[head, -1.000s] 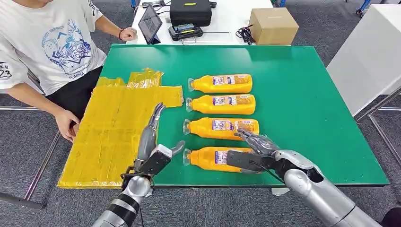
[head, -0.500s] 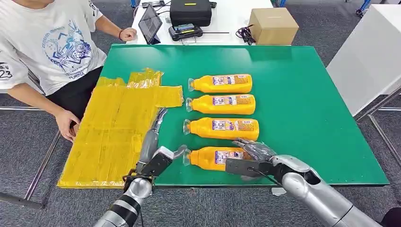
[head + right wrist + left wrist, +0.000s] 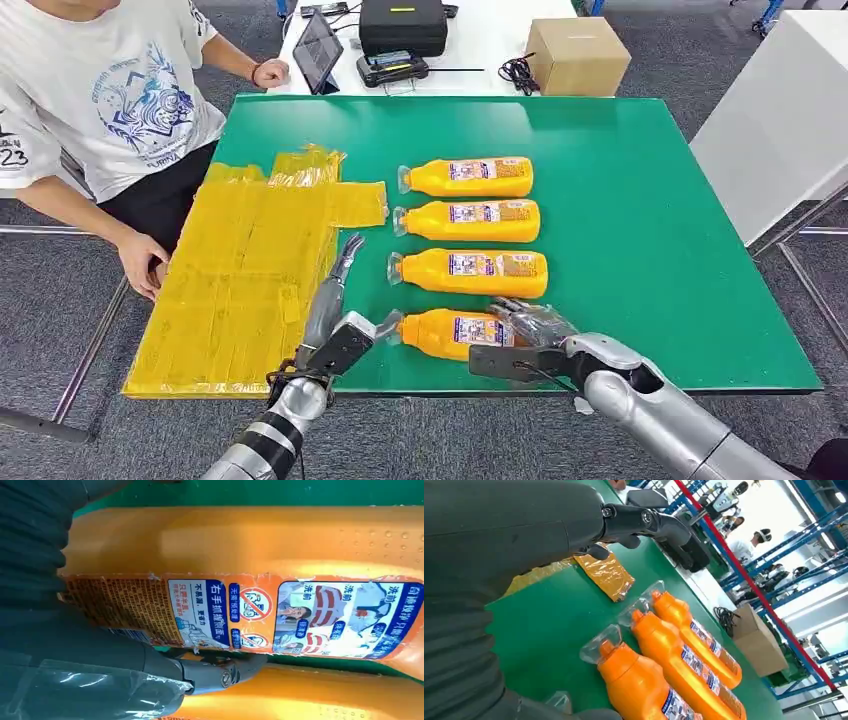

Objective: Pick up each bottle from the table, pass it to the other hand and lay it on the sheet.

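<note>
Nearest orange bottle (image 3: 455, 333) sat in my right hand (image 3: 530, 335) — gripped, not lifted; left hand (image 3: 335, 325) waited open — handover next.

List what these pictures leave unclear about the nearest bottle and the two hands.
- Nearest bottle, head view: its base end is hidden under the right hand, so the grip cannot be judged.
- Left hand, head view: whether the thumb touches the cap is too small to tell.
- Right wrist view: bottle ends cut off by the edges.
</note>
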You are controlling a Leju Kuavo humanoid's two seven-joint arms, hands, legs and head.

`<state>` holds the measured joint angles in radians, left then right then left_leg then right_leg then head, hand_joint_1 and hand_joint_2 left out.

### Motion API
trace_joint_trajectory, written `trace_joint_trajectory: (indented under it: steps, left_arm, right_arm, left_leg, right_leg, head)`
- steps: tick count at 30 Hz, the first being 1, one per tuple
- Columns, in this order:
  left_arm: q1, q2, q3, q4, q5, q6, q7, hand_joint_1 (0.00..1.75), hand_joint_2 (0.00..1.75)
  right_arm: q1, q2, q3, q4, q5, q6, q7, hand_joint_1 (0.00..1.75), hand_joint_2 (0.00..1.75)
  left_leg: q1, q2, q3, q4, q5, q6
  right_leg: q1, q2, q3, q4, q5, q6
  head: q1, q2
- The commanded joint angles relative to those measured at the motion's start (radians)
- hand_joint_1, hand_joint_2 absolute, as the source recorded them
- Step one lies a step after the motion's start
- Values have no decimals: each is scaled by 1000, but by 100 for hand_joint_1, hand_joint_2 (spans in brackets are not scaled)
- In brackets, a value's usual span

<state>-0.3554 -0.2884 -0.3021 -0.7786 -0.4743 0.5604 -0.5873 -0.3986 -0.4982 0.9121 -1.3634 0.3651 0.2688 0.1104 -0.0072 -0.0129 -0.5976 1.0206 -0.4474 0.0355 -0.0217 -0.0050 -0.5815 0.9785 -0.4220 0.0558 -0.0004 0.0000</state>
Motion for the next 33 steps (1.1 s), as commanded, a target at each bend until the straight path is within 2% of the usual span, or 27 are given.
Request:
trace_joint_trajectory:
  steps: [1, 2, 3, 15, 18, 19, 20, 21, 23, 24, 28, 33]
  left_arm:
    - [-41, -1, -47, -22, 4, -29, 48, 0, 175]
    - [-36, 0, -51, -20, 7, -27, 47, 0, 175]
    - [-33, 1, -53, -17, 9, -25, 43, 0, 175]
    - [-36, -1, -47, -8, 17, -26, 33, 0, 175]
    - [-20, 2, -30, -26, 28, -6, 27, 0, 175]
    - [11, 15, -26, -17, 13, -11, 74, 0, 175]
    - [41, 15, 6, -20, 43, 32, 26, 0, 175]
    - [48, 21, 9, -13, 55, 32, 6, 0, 175]
    - [60, 18, 32, -32, 78, 55, -18, 0, 175]
    - [60, 3, 71, -89, 142, 56, -82, 0, 175]
    - [68, 16, 53, -184, 122, 29, 0, 0, 175]
    - [100, 2, 134, -236, 269, -55, 2, 0, 175]
  right_arm:
    - [-28, -2, 31, 10, 59, -4, 79, 21, 175]
    - [-9, 5, 24, 17, 94, -26, 87, 138, 175]
    - [7, 16, 13, 28, 120, -35, 86, 175, 175]
    - [59, 45, -64, 31, 129, -64, 58, 175, 175]
    - [133, 79, -157, -22, 98, -144, 12, 175, 175]
    - [222, 131, -213, -20, 87, -154, -11, 175, 175]
    - [288, 164, -262, -39, 59, -228, -52, 175, 175]
    - [310, 162, -265, -58, 63, -237, -55, 175, 175]
    - [339, 169, -294, -90, 64, -270, -55, 175, 175]
    - [341, 151, -316, -155, 93, -328, -59, 175, 175]
    - [348, 147, -369, -235, 88, -267, -14, 175, 175]
    - [408, 205, -427, -271, 88, -311, -71, 175, 175]
  left_leg:
    - [1, 1, 1, 1, -1, -3]
    - [1, 1, 1, 1, -1, -2]
    - [1, 1, 2, 0, -1, -2]
    - [2, 1, 3, 0, 0, -3]
    - [2, 1, 3, -1, -1, -2]
    - [1, 0, 3, -1, -1, -2]
    - [2, 0, 4, -2, 0, -2]
    - [3, -1, 7, -3, -1, -3]
    - [2, 0, 5, -2, -1, -2]
    - [3, 1, 7, -3, -3, -4]
    - [2, 1, -1, 1, -2, -3]
    - [2, 2, 0, 0, -3, -3]
  right_leg:
    - [2, 0, 1, 1, -1, -3]
    - [2, 0, 1, 0, 0, -3]
    - [2, 0, 2, 0, 0, -3]
    - [2, 1, 3, -1, 0, -3]
    - [2, 0, 3, -1, 0, -3]
    - [2, 0, 3, -1, 0, -2]
    - [2, -1, 4, -3, 0, -2]
    - [3, -1, 7, -4, -1, -3]
    - [2, 0, 5, -2, -1, -2]
    - [3, 1, 7, -3, -2, -4]
    - [2, 0, -2, 2, -1, -3]
    - [3, 2, 0, 0, -1, -3]
  head:
    - [0, 0]
    - [0, 0]
    - [0, 0]
    - [0, 0]
    - [0, 0]
    - [0, 0]
    - [0, 0]
    - [0, 0]
    - [0, 0]
    - [0, 0]
    - [0, 0]
    - [0, 0]
